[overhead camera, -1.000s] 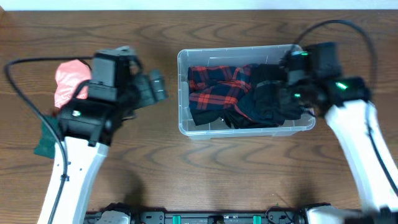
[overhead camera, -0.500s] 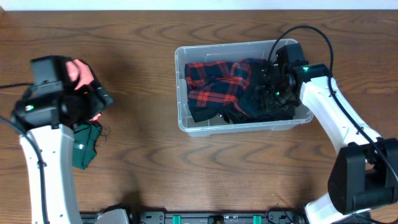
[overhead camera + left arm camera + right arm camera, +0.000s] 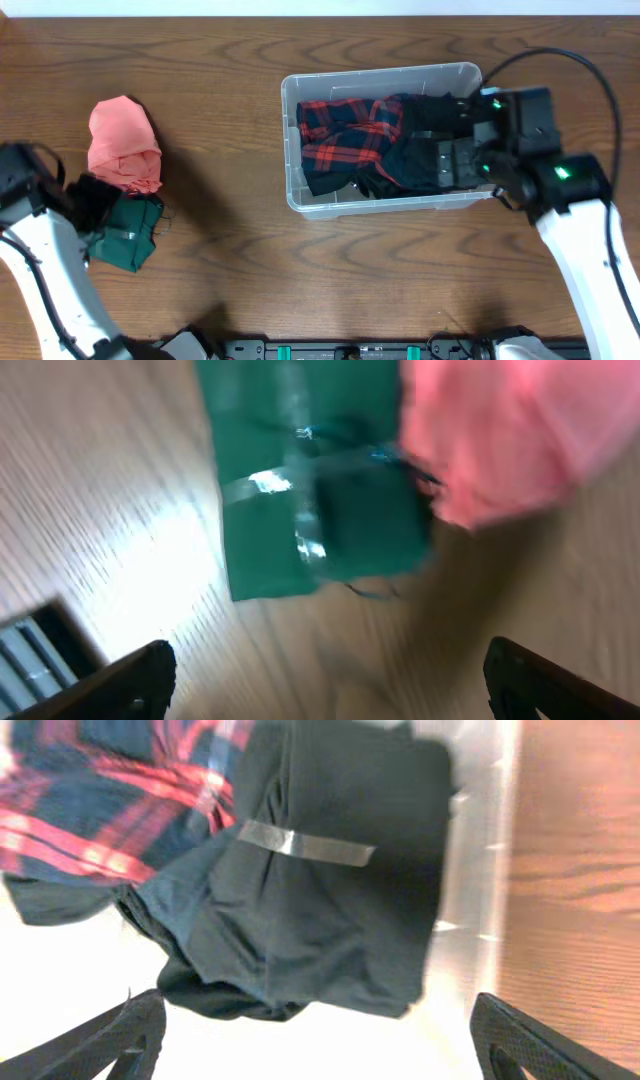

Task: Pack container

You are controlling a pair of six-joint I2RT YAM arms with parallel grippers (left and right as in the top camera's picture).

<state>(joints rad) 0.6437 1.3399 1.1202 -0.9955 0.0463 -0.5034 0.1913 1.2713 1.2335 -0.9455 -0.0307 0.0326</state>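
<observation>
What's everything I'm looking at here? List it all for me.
container: one, clear, mid-table
plaid cloth: one, red and navy, in the container's left half
black cloth: one, in the container's right half
pink cloth: one, on the table, far left
green cloth: one, touching the pink cloth
table: one, brown wood
left arm: one, white
right arm: one, white
left pincer: open, empty, above the green cloth
right pincer: open, empty, above the black cloth
</observation>
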